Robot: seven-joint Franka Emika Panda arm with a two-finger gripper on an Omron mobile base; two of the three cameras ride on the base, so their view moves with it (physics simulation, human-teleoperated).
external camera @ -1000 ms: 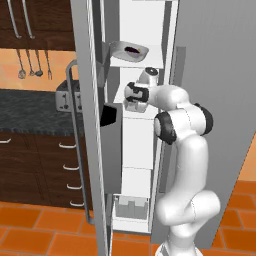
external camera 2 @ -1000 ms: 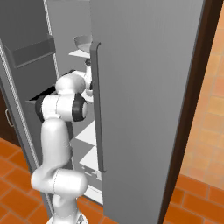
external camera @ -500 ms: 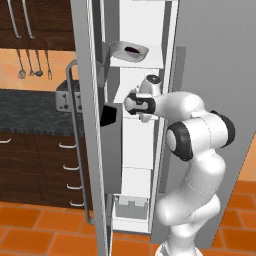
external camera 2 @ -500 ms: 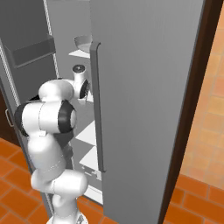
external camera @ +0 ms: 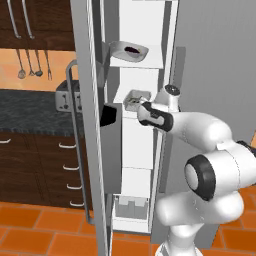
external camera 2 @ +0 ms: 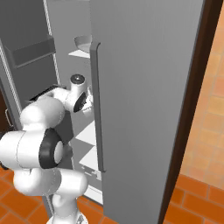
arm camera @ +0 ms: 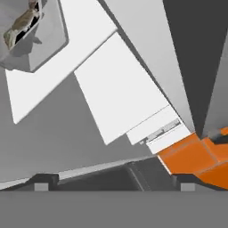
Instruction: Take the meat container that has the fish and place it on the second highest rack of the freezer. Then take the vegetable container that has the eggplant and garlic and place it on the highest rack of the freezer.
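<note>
The pincer (external camera: pixel 134 104) is standing spread wide and holding nothing, with the fish container (external camera: pixel 136 98) sitting just ahead of it on the second highest rack (external camera: pixel 131 90) of the freezer (external camera: pixel 150 150) — the eggplant container (external camera: pixel 129 50) is resting above, on the highest rack (external camera: pixel 145 61). These trays are looking light, stiff and shallow, likely best gripped across a rim. Compared with a second ago, the arm is pulling back — elbow swinging out, hand leaving the shelf.

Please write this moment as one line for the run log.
pincer: open, empty, by second highest rack | fish container: on that rack | eggplant container: on highest rack
</note>
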